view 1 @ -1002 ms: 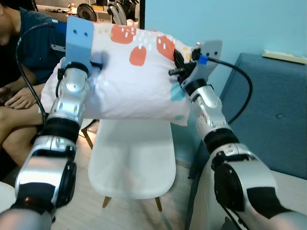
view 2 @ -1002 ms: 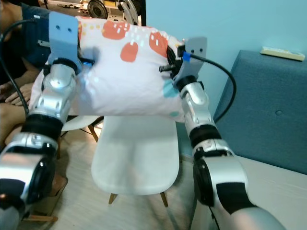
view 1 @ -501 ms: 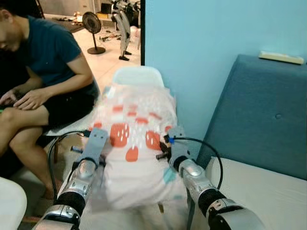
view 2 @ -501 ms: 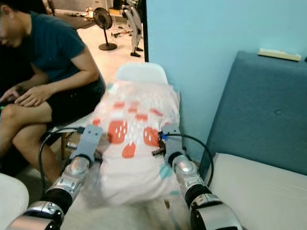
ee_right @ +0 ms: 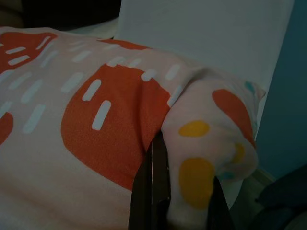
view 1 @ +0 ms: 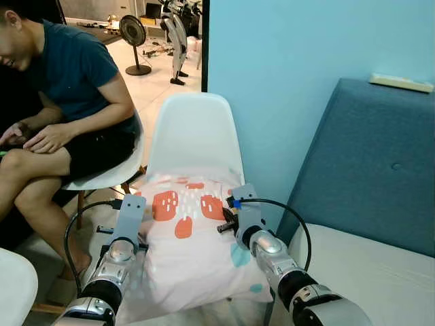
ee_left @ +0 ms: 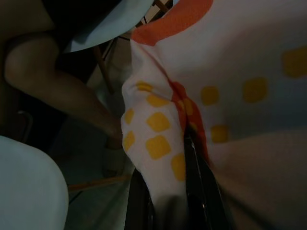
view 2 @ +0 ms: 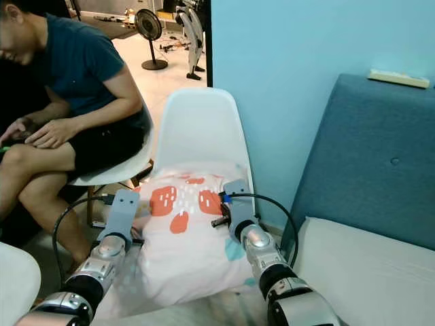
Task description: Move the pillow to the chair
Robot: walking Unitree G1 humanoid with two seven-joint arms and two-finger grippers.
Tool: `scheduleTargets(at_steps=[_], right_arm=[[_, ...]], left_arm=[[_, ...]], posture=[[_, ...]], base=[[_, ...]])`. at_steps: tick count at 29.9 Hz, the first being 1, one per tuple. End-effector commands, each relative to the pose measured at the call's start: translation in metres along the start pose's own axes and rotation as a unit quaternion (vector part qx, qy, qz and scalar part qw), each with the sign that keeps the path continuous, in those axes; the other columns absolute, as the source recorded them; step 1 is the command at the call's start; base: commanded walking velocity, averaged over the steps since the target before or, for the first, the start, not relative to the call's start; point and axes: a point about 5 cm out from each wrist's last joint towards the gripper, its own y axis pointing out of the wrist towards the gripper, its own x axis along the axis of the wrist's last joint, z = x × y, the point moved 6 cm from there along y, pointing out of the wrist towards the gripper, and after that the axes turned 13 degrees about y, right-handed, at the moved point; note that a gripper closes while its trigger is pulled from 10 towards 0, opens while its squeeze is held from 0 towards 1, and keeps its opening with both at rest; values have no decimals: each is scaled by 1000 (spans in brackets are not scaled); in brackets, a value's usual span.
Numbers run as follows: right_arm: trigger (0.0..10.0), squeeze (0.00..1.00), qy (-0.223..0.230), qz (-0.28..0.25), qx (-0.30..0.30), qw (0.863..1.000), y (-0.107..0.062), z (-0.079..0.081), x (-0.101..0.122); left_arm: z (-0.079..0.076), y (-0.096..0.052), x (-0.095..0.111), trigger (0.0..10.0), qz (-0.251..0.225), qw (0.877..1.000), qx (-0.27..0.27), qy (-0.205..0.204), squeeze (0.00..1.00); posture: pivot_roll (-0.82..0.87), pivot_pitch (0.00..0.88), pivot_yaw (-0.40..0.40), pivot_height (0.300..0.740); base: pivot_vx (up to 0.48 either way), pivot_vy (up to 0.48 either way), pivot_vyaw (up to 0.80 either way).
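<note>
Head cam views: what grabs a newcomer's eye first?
The pillow with orange patches, lying on the white chair dead centre, pinched at its sides by the left gripper and right gripper. Next, a person seated on another chair to the robot's left.

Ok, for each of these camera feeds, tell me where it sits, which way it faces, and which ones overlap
Left eye view: on the head, looking forward and down at the pillow on the white chair; both silver arms show.
Right eye view: same head, same scene, shifted sideways.
Left wrist view: along the left gripper, its fingers pinching pillow fabric.
Right wrist view: along the right gripper, clamped on a pillow corner, chair back beyond.
Shared: all four show the pillow.
</note>
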Motion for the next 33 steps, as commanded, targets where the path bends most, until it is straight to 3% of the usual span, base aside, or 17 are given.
scheduleTargets(at_steps=[1,7,14,21,27,28,31,33], right_arm=[[10000,0,4,-9,-5,1000,0,-2,5],[10000,0,6,9,-6,1000,-2,-1,-7],[10000,0,1,-3,-4,1000,2,1,6],[10000,0,8,-44,-1,999,6,3,31],[10000,0,25,-80,-6,996,8,-2,54],[10000,0,33,-84,-5,996,9,-2,59],[10000,0,17,-90,0,996,11,-1,70],[10000,0,17,-122,-12,992,12,-8,101]], left_arm=[[8,0,-5,10000,8,1000,19,-5,0],[6,0,-1,10000,8,1000,13,-24,0],[20,2,12,10000,-12,997,42,-62,0],[18,1,29,10000,-48,998,31,-11,0],[19,1,44,10000,-70,997,11,-37,0],[18,1,45,10000,-67,996,-1,-63,0],[11,3,51,10000,-67,993,-27,-90,0],[-5,2,84,10000,-109,988,-77,-74,0]], posture=[[-17,63,-33,740],[4,59,-36,740],[1,67,-32,740],[-1,71,-28,740],[-1,59,-28,740],[-1,59,-28,740],[-13,50,-20,740],[-14,50,-24,740]], base=[[0,0,0],[0,0,0],[0,0,0],[0,0,0],[0,0,0],[0,0,0],[0,0,0],[0,0,0]])
